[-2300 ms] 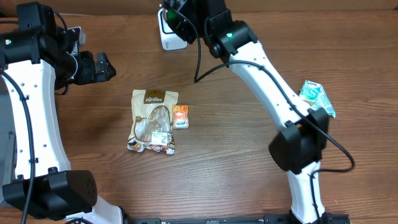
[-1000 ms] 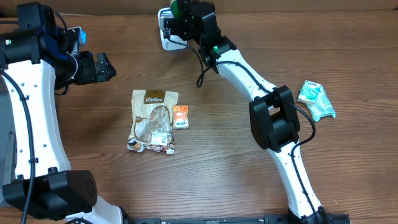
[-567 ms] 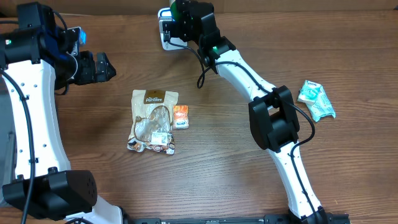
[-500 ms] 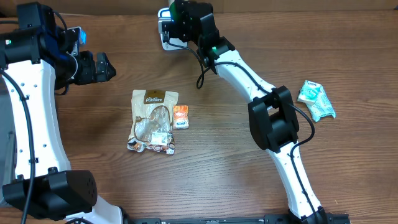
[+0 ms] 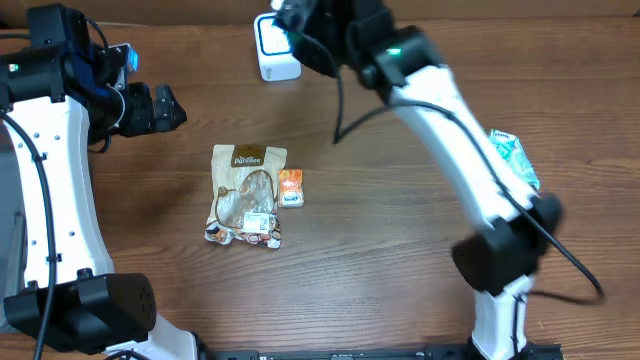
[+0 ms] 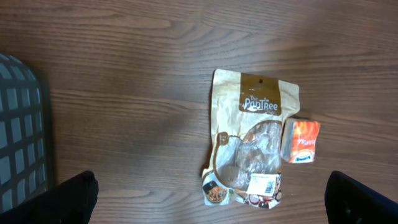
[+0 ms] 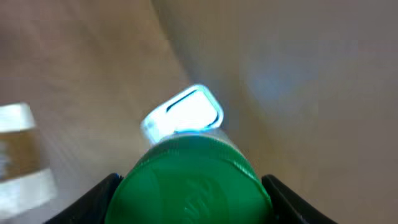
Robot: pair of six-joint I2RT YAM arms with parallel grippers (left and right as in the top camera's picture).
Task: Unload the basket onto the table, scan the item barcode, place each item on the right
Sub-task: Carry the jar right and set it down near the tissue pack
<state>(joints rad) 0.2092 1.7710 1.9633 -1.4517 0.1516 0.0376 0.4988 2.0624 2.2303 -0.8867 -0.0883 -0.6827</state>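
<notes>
Right end effector grips a green-capped item. Its two dark fingers press against either side of the round cap at a moderate spread. In the right wrist view the item fills the lower centre of the frame. The white scanner sits directly above it in the picture with its window glowing. The cap overlaps the scanner's lower edge there, and whether they touch cannot be told. In the overhead view the scanner stands at the upper centre of the table. The right arm is blurred beside it, and the item itself cannot be made out in that view.

Left end effector is in the upper left of the overhead frame. Its jaws are spread wide and hold nothing. Its wrist camera looks straight down on the table.

Other items noted:
- Brown pouch lies flat, left of centre, with its printed header toward the top of the frame and a clear window lower down.
- Orange packet lies just beside the pouch's right edge.
- Teal packet lies at the right side, well apart from the others and partly behind the right arm.
- Grey grid basket is at the left edge of the left wrist view.
</notes>
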